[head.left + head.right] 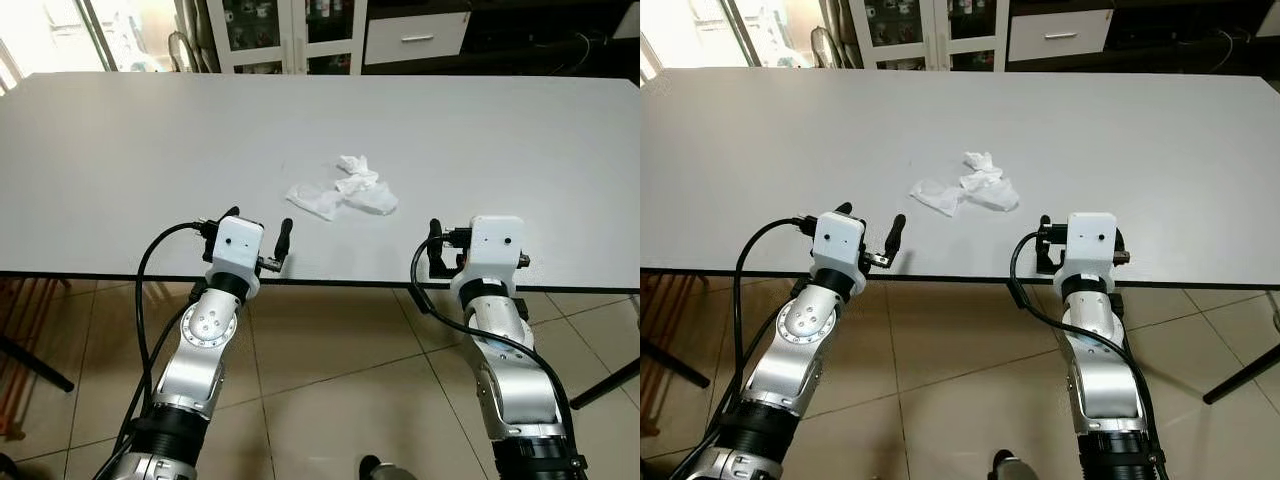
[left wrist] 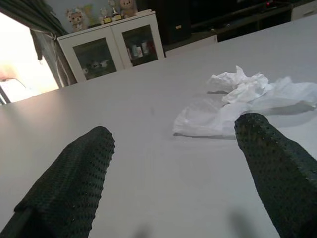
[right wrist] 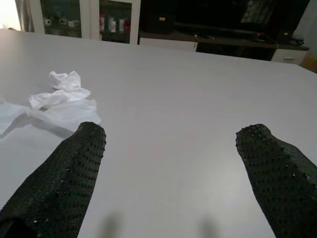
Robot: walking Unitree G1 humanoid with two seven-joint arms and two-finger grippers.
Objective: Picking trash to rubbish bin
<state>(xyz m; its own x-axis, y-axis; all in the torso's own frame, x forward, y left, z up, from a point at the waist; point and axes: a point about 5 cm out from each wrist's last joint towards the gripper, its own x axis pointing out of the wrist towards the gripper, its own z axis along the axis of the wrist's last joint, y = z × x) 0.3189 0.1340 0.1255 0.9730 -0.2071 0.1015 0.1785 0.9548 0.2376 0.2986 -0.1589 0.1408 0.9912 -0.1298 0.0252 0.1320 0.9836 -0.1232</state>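
Both my arms hover at the table's [image 1: 120,150] near edge. Left end effector [image 1: 258,232] and right end effector [image 1: 1080,245] are spread wide, holding nothing. Tissue [image 1: 345,189] lies crumpled on the table just beyond them, nearer the left. I judge I should reach forward low and pinch its bunched middle. Grey table; cabinets [image 1: 290,35] beyond it, tiled floor [image 1: 340,370] beneath.

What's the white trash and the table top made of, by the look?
Trash: likely tissue or thin paper, matte white; crumpled with soft creases and thin, slightly see-through edges. Table: smooth pale grey top, probably laminate; even, faint sheen, dark edge. Both hands are open, short of it.
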